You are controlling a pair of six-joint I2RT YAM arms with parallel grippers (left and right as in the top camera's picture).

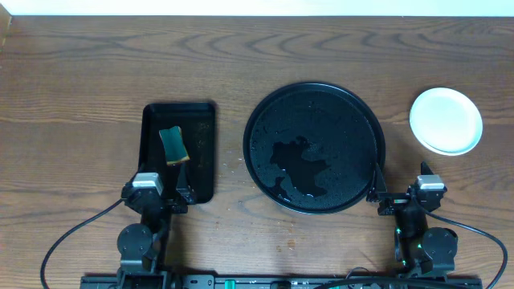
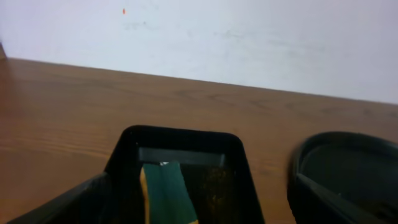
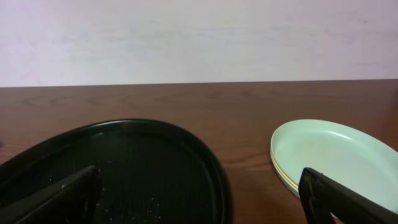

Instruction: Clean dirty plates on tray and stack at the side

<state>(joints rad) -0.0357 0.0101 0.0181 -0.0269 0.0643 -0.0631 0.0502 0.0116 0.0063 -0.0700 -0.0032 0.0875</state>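
The plates sit stacked on the table right of the tray, pale blue on top with a yellow edge showing beneath in the right wrist view. The round black tray lies mid-table, wet, with a puddle and no plate on it. My right gripper rests open at the tray's near right edge, its fingers framing the tray rim and the stack. My left gripper stands open at the near end of the rectangular tray, holding nothing.
A small rectangular black tray lies left of the round tray and holds a green and yellow sponge, seen between the left gripper's fingers. Bare wooden table stretches behind both trays to a white wall.
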